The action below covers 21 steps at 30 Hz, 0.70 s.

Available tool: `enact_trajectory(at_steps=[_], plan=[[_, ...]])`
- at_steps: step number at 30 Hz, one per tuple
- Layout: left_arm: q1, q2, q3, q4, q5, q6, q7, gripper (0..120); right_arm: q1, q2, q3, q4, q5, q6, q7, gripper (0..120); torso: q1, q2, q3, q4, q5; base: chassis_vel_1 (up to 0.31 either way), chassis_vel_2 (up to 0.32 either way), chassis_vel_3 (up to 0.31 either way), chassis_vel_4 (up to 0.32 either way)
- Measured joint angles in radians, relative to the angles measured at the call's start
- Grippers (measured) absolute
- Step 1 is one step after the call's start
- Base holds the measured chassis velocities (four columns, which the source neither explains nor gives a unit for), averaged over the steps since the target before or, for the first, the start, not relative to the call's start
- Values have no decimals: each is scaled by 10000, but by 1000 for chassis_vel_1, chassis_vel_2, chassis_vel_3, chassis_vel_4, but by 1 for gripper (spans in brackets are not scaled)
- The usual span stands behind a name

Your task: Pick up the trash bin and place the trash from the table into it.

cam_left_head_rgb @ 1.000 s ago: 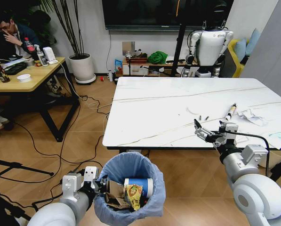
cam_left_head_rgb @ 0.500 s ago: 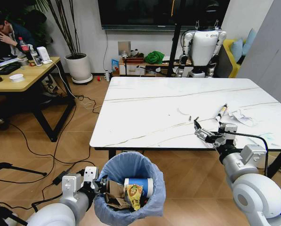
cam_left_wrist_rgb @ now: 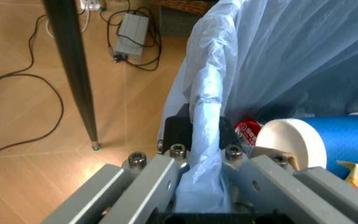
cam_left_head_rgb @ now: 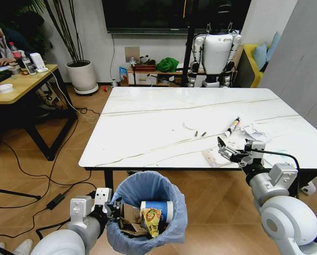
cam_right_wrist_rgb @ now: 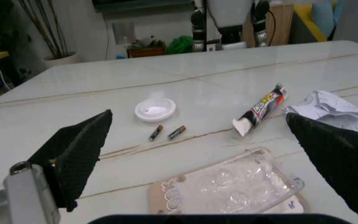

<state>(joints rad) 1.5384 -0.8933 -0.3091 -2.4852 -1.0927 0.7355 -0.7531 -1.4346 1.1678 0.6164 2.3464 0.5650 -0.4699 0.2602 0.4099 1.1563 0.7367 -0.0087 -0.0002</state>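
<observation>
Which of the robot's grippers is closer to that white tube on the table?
The right gripper: it hovers over the table's near edge, just short of the tube. The left gripper is down below, clamped on the bin's rim.

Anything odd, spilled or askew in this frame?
Nothing spilled. The left gripper grips the trash bin by its bag-lined rim, holding it upright. Litter on the table is expected: tube, clear blister tray, crumpled paper.
</observation>
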Motion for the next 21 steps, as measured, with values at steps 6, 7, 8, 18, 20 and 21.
enact_trajectory(at_steps=[6,7,8,18,20,21], plan=[[23,-1,-9,-6,3,0,5,0,18,39,-145,-151,48,0,36,100,-2,1,-1,1,4,-132,-128,129,126],[39,-3,-20,-20,1,0,6,0,23,55,-209,-196,72,0,45,100,-2,1,-1,1,1,-136,-150,121,128],[49,-10,-25,-27,-3,0,7,0,31,67,-262,-238,104,-1,66,100,-1,1,-1,0,2,-139,-137,127,141],[106,-102,-33,-51,45,0,31,0,220,114,-856,-755,588,225,715,100,-1,0,0,0,2,-87,-93,84,81],[120,-111,-42,-48,80,0,45,0,412,151,-1084,-937,1163,203,1080,100,-3,1,-1,1,2,0,0,0,0],[120,-111,-42,-48,80,0,45,0,412,151,-1084,-937,1163,203,1080,100,-3,1,-1,1,2,0,0,0,0]])
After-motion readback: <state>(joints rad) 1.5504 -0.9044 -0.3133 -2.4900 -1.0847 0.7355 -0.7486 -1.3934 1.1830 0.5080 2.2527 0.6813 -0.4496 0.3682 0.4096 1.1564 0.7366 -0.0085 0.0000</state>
